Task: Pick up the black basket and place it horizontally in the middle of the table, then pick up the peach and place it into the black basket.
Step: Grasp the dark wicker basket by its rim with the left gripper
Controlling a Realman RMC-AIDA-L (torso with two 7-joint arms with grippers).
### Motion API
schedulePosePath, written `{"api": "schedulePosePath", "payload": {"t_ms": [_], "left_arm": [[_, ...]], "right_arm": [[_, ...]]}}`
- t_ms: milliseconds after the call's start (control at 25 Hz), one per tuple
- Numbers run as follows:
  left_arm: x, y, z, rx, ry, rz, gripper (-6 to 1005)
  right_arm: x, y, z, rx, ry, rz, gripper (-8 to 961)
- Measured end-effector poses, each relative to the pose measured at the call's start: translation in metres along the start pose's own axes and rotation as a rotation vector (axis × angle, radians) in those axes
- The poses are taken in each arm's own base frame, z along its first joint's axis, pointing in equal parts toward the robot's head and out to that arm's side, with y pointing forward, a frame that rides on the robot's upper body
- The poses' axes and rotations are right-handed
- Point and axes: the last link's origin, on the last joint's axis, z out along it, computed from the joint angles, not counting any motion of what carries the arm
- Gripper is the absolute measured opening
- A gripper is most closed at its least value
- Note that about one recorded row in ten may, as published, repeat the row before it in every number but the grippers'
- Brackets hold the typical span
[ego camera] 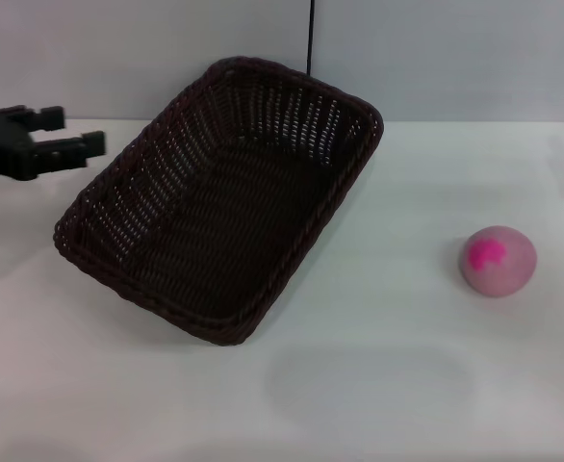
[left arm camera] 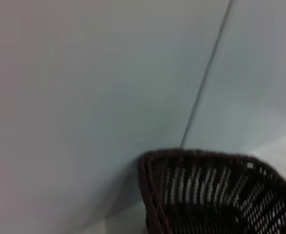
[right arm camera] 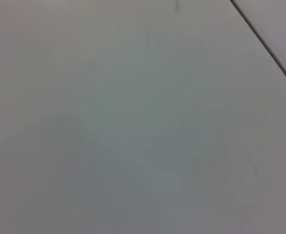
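The black basket (ego camera: 219, 207) lies empty on the white table (ego camera: 378, 385), set at a slant, its long side running from near left to far right. One corner of it shows in the left wrist view (left arm camera: 206, 195). The peach (ego camera: 499, 260), pale pink with a magenta blotch, sits on the table to the right, well apart from the basket. My left gripper (ego camera: 73, 133) hovers at the far left, just left of the basket's left rim, open and empty. My right gripper is out of view.
A grey wall (ego camera: 436, 48) with a dark vertical seam (ego camera: 311, 38) stands right behind the table's far edge. The right wrist view shows only a plain grey surface crossed by a dark line (right arm camera: 265, 46).
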Motion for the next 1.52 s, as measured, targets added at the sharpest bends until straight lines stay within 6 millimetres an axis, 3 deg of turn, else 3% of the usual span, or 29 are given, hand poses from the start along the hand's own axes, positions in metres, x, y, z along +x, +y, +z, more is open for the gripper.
{"api": "schedulePosePath", "payload": {"t_ms": [80,200,480,960,1200,1520], "left_arm": [[0.006,0.003,0.005,0.003,-0.04,0.012,746],[0.028,0.012,0.034,0.077,-0.197,0.1,734],[0.028,0.016,0.063,0.175,-0.355,0.197,707],[0.023,0.03,0.082,0.171,-0.49,0.249,661],[0.015,0.04,0.093,0.199,-0.626,0.362,638],[0.033,0.049,0.089,0.237,-0.602,0.455,607]], "right_arm": [[0.0,0.0,0.0,0.002,-0.002,0.0,660],[-0.003,-0.002,0.0,0.0,-0.005,0.011,660],[-0.005,-0.007,-0.003,0.021,-0.008,0.034,660],[-0.007,-0.01,-0.004,0.038,-0.02,0.033,660],[-0.004,-0.011,-0.003,0.051,-0.005,0.034,660],[-0.005,-0.013,-0.001,0.054,-0.002,0.028,659]]}}
